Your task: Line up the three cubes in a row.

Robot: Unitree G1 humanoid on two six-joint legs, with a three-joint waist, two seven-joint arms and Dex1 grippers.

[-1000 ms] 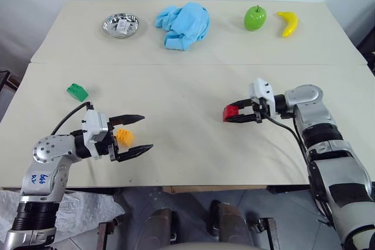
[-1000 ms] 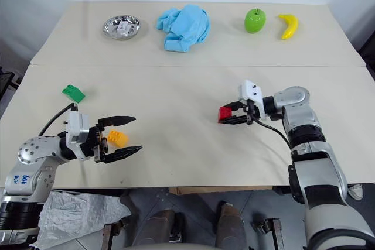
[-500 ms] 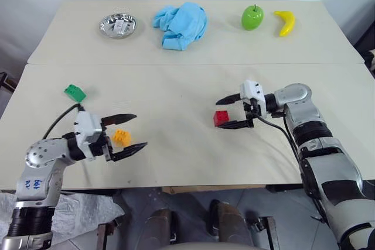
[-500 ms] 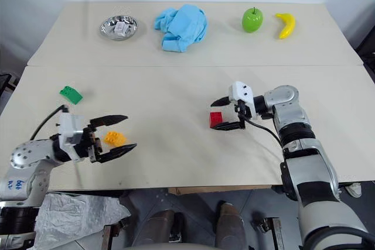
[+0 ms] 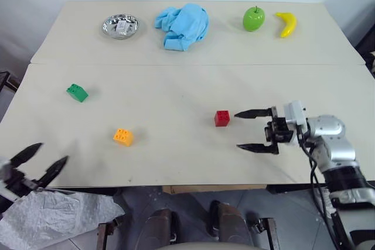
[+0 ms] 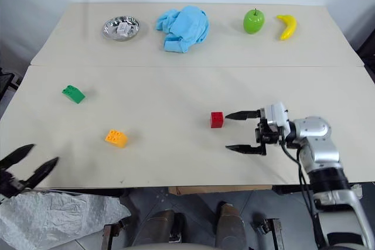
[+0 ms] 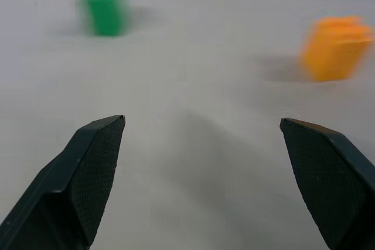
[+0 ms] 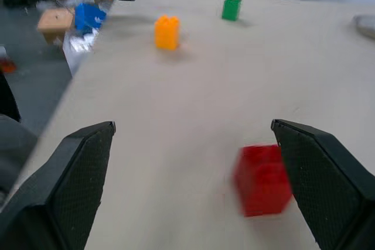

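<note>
Three cubes lie apart on the near table (image 5: pixel 176 156): the green cube (image 5: pixel 77 92) at the left, the orange cube (image 5: pixel 123 137) nearer the front, and the red cube (image 5: pixel 221 118) in the middle. My right gripper (image 5: pixel 237 130) is open just right of the red cube, pointing at it without touching. In the right wrist view the red cube (image 8: pixel 262 178) sits close to one finger, with the orange cube (image 8: pixel 166 31) and green cube (image 8: pixel 231 8) far beyond. My left gripper (image 5: pixel 53 151) is open at the table's front left corner, well left of the orange cube (image 7: pixel 335 48).
On the far table stand a steel bowl (image 5: pixel 120 26), a crumpled blue cloth (image 5: pixel 183 23), a green apple (image 5: pixel 253 18) and a yellow banana (image 5: pixel 287 23). A seam (image 5: pixel 176 64) divides the two tabletops. White plastic sheeting (image 5: pixel 58 221) lies below the front left corner.
My right gripper opened, left the red cube on the table and drew back to the right. My left gripper pulled away left and toward the front from the orange cube.
</note>
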